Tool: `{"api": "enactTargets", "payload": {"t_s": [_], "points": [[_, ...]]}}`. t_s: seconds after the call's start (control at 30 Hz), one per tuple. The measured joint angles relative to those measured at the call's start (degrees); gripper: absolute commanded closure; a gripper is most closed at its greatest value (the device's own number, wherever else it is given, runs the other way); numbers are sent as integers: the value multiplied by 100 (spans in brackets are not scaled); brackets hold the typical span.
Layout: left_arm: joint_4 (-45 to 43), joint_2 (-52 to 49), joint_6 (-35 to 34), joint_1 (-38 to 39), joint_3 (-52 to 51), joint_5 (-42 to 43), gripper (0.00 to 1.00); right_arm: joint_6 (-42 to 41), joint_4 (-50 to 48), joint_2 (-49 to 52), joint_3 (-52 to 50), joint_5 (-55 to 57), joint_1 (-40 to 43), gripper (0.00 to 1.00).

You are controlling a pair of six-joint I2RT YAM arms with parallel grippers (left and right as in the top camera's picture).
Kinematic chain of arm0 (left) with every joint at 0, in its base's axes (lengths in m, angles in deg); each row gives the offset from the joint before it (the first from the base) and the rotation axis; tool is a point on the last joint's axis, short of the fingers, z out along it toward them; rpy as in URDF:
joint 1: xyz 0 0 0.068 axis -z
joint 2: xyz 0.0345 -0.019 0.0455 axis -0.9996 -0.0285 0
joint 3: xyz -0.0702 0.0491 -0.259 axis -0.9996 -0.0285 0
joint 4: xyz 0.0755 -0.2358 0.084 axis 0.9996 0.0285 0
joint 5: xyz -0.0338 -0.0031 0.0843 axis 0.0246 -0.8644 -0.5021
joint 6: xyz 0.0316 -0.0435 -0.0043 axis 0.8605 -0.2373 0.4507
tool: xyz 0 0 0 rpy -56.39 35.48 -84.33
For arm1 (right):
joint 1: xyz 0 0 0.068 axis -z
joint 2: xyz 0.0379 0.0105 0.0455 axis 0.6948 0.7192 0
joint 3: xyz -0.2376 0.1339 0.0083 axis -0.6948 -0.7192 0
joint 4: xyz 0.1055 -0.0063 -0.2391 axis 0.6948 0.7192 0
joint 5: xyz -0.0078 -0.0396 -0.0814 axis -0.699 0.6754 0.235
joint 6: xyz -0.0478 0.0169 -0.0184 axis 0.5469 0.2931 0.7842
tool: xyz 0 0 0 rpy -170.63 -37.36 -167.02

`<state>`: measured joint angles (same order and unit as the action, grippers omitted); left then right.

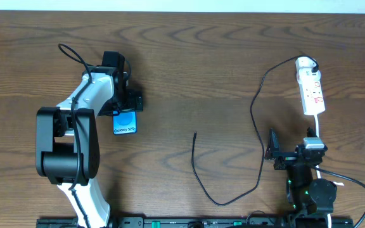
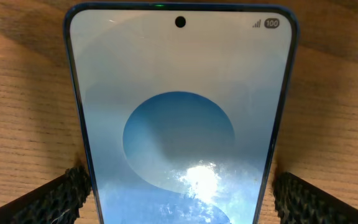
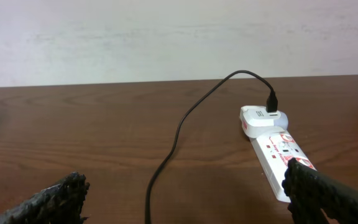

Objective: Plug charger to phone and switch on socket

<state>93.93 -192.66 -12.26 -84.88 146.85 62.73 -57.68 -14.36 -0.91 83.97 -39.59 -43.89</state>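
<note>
Phone (image 2: pixel 179 124) lies flat on the surface (image 1: pixel 189 63) between my left jaws, spread astride it, while the charger (image 1: pixel 262 161) tip rests loose well apart and my right jaws gape empty near the socket (image 1: pixel 310 88) (switch state unreadable), so I judge plugging and switching both remain.

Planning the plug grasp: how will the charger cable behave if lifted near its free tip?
Likely floppy: the charger lies in loose curves, so its tip may droop. Probably light: thin. Far end plugs into the socket, so pulling may drag that.
</note>
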Motion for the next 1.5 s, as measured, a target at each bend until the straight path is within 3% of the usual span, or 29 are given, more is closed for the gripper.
{"api": "enactTargets", "payload": {"t_s": [1.5], "points": [[-105,-11,46,0,0,-48,2,0,0,0,0,0,0,1]]}}
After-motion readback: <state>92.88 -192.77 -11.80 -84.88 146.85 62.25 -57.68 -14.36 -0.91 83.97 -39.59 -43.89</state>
